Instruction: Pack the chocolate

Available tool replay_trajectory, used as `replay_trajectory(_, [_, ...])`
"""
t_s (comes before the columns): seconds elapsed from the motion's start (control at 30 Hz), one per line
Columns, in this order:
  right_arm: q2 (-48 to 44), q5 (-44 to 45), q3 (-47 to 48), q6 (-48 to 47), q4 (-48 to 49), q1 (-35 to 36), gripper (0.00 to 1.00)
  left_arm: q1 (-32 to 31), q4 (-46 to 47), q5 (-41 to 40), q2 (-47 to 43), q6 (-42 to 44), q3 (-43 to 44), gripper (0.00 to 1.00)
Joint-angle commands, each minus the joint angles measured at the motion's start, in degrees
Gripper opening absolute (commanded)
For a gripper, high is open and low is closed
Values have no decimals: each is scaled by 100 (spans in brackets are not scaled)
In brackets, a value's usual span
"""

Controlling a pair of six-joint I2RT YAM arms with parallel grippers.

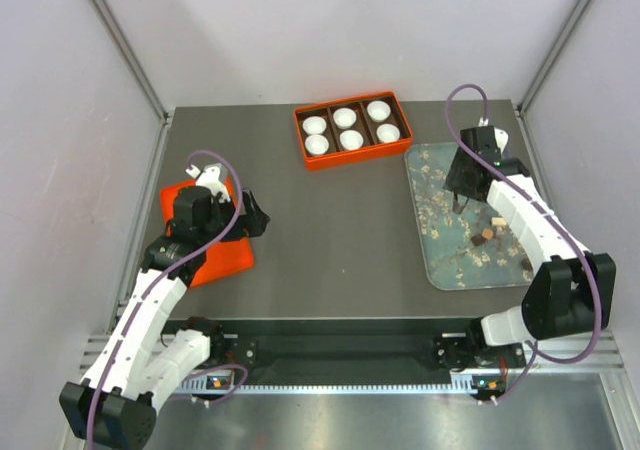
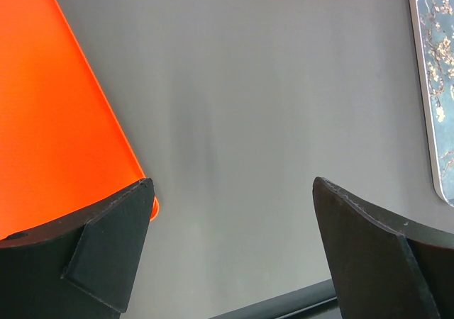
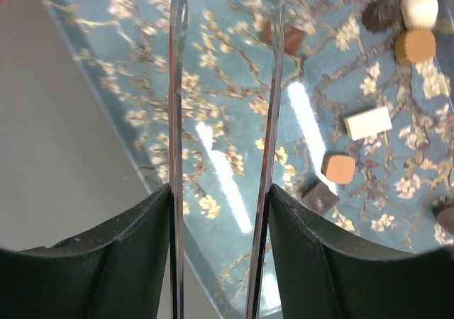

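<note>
Several small chocolate pieces lie on the grey-blue blossom tray (image 1: 440,185): a brown one (image 3: 289,38), a tan one (image 3: 339,168), a dark one (image 3: 319,197) and a pale block (image 3: 367,122). In the top view the chocolate (image 1: 486,236) shows near the tray's middle. My right gripper (image 3: 227,21) hangs over the tray's far part (image 1: 458,204). Its two thin blades stand apart with nothing held between them; the brown piece sits behind the right blade near its tip, partly showing between the blades. My left gripper (image 2: 234,191) is open wide over bare table (image 1: 255,215), holding nothing.
An orange box (image 1: 302,138) with several white paper cups (image 1: 348,118) stands at the back centre. A flat orange lid (image 1: 225,255) lies under the left arm, its corner (image 2: 57,120) beside the left finger. The tray's edge (image 2: 436,85) shows at the right of the left wrist view.
</note>
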Motion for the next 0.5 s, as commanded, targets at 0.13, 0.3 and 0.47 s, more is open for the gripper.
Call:
replay_trajectory(0.13, [147, 153, -218, 342, 169, -317, 53, -65, 147, 84, -60, 51, -10, 98])
replay_trajectory(0.3, [226, 232, -297, 447, 213, -343, 53, -74, 147, 84, -42, 51, -1, 98])
replay_trajectory(0.47, [200, 241, -350, 527, 213, -343, 52, -83, 148, 84, -25, 51, -1, 98])
